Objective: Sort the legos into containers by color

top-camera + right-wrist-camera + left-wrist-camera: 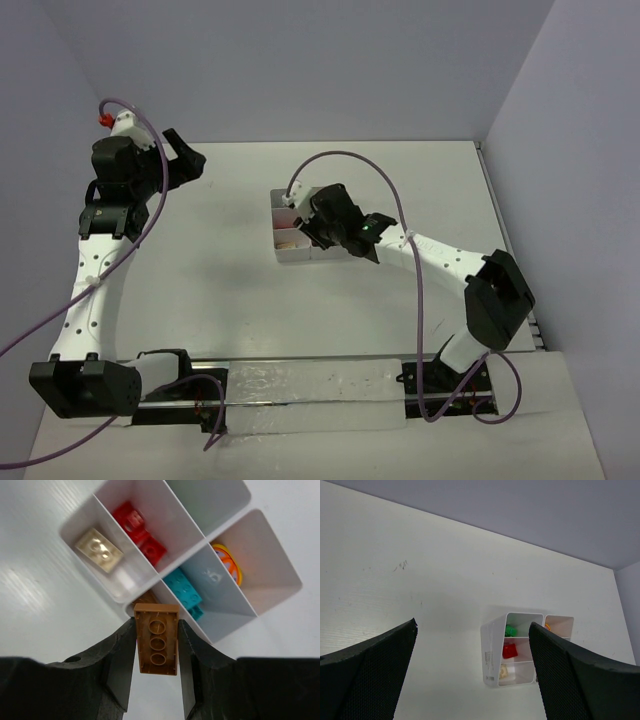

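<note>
The containers are one white six-compartment tray [82, 517], also visible at table centre [286, 250] and from afar [491, 647]. Its compartments hold a beige lego [99, 550], a red lego [140, 532], a teal lego [185, 592], a yellow-orange piece [227, 562] and a brown lego [147, 599]. A green lego [510, 630] shows in the left wrist view. My right gripper [156, 627] is shut on a brown lego [156, 647], held just over the tray's near corner compartment. My left gripper [472, 627] hangs open and empty, far left of the tray [190, 160].
One tray compartment [210, 500] at the far end holds a green lego. Grey walls close in the white table [420, 180] at the back and right. The right arm's cable [385, 185] loops above the tray.
</note>
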`<action>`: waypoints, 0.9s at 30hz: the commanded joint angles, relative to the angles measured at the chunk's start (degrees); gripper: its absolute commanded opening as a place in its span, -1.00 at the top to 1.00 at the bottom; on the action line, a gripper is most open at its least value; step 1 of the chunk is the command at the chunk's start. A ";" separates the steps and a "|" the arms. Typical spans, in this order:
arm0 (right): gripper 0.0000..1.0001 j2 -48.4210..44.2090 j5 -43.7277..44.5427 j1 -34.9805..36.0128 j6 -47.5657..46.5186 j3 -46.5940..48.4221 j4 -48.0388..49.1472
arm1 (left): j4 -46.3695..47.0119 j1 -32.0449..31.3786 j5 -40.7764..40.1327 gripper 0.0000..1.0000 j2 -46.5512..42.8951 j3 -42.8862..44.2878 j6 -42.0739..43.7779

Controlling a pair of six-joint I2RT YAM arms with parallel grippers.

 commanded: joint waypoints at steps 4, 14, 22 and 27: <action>0.67 -2.79 3.50 -1.67 -12.72 -3.52 5.14 | 4.39 0.31 0.91 -0.99 -0.58 2.09 0.37; 0.56 -0.21 4.32 -1.68 -16.79 -5.38 8.75 | 4.98 0.31 0.21 -0.99 0.24 3.99 1.09; 0.47 -0.19 3.68 -1.72 -19.78 -7.74 11.04 | 5.19 0.31 0.08 -0.99 0.12 3.49 1.16; 0.26 0.06 3.94 -1.71 -20.84 -8.91 12.65 | 5.58 0.31 0.21 -0.99 -0.05 2.89 0.98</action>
